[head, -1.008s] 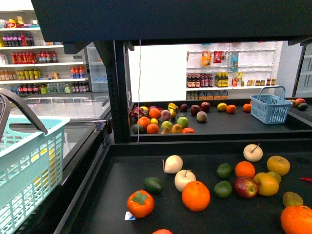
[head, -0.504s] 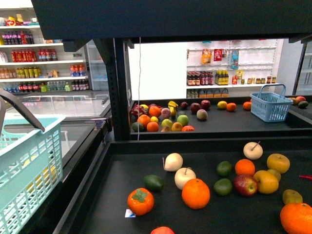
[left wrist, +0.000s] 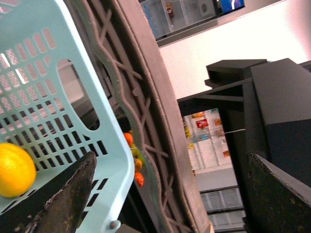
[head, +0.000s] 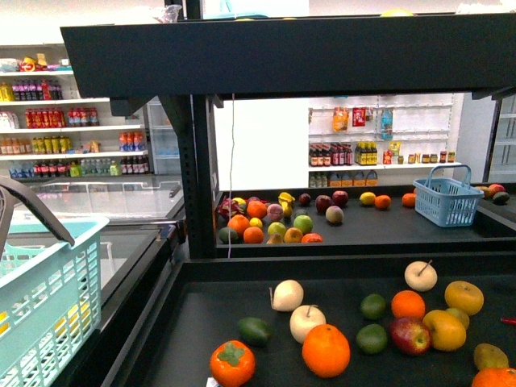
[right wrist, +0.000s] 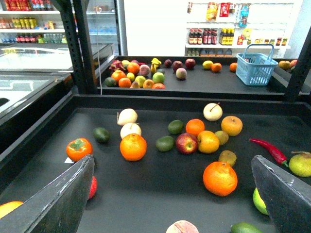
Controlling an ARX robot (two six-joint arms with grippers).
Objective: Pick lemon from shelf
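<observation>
Front view first: black shelf (head: 282, 48) right across the frame, deep front lip up top, lower tier scattered with loose fruit. Big orange (head: 326, 350) near the front, red apple (head: 410, 335) off to its right, a couple of green limes (head: 372, 306) between them. Lemon (head: 397, 12): probably that yellow sliver peeking over the lip of the top tier, too little showing to swear to it. Pale teal basket (head: 48, 298) at the left edge, just beside the shelf. Small blue basket (head: 447, 201) on the far stand. No arms in sight here.

Left wrist view: left gripper (left wrist: 170, 158) with fingers (left wrist: 63, 194) spread wide, pinching nothing. Teal basket's grey handle (left wrist: 146, 97) running through the gap between them. One yellow-orange fruit (left wrist: 14, 170) inside the basket, against its mesh wall.

Right wrist view: right gripper (right wrist: 172, 160) hanging over the lower tier, fingers (right wrist: 58, 199) wide apart, gripping nothing. Same orange (right wrist: 133, 146) and apple (right wrist: 186, 143) below, plus a red chili (right wrist: 270, 149) near the far finger. Top tier out of frame here.
</observation>
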